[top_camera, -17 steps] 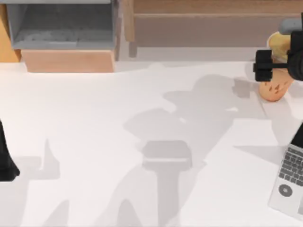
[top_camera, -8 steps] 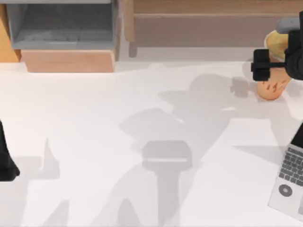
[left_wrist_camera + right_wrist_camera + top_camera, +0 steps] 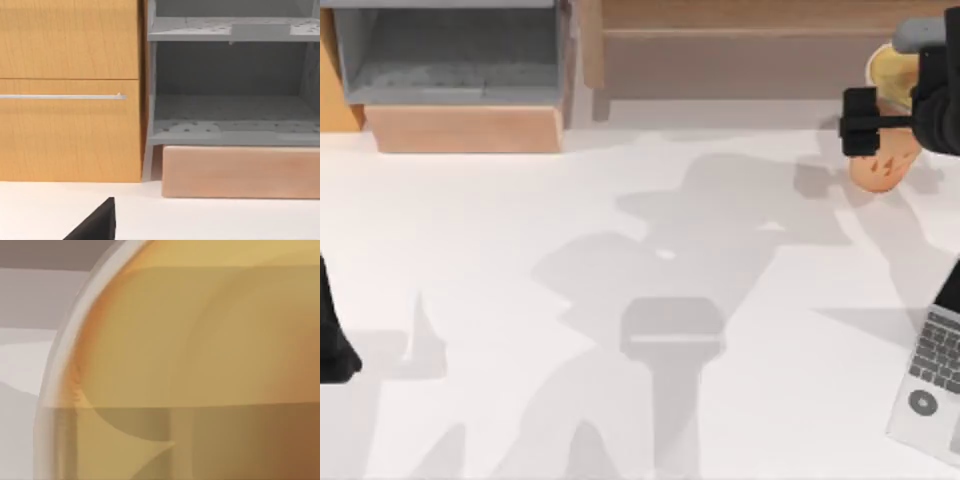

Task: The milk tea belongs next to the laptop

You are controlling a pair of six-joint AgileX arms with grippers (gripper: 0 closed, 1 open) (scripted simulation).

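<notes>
Your right gripper [image 3: 892,118], clamped on the milk tea [image 3: 882,165], has lifted it: the cup has drifted up and leftward in the top view, its shadow now apart from its base. That's carry phase, with the laptop [image 3: 932,385] well apart, bottom right. The grey shelf [image 3: 450,50] looks bare. Left arm parked at the left edge.

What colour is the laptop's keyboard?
Dark grey, set in the silver-grey laptop; the top view shows it best.
</notes>
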